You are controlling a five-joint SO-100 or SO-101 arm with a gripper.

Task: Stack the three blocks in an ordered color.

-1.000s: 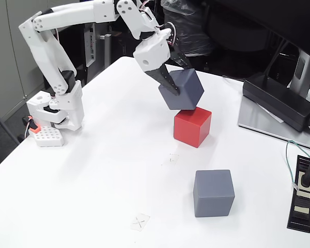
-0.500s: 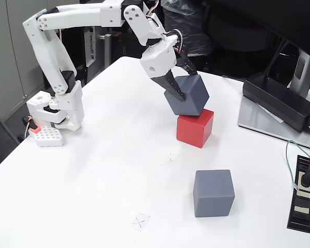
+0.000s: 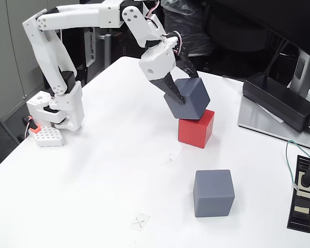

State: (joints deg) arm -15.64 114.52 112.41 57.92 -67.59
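The white arm (image 3: 93, 20) reaches out from its base (image 3: 59, 111) at nine o'clock on the white table (image 3: 93, 186); the gripper (image 3: 178, 88) is clamped on a dark slate grey cube (image 3: 188, 98), one dark finger (image 3: 173, 90) pressed on the near face, the other going behind the cube's top edge; that cube is tilted, corner down, and its lower edge touches the top of the red cube (image 3: 196, 129); whether its weight is on the red one or in the jaws, I cannot tell; the red cube stands flat on the table a little to the three o'clock side of centre; the second grey cube (image 3: 213, 192) stands alone on the table at five o'clock from the red one, apart from it, upright and untouched. Off at three o'clock a black power adapter (image 3: 279, 103) lies on a grey plate at the table edge; down at four o'clock a black power strip (image 3: 302, 199) lies flat with a plug (image 3: 305, 178) in it and a thin cable (image 3: 294, 152) curling away; beside the arm's base, at eight o'clock, a small white perforated block (image 3: 46, 137) with an orange piece (image 3: 33, 127); near six o'clock a small cross mark (image 3: 139, 222) sits on the tabletop.
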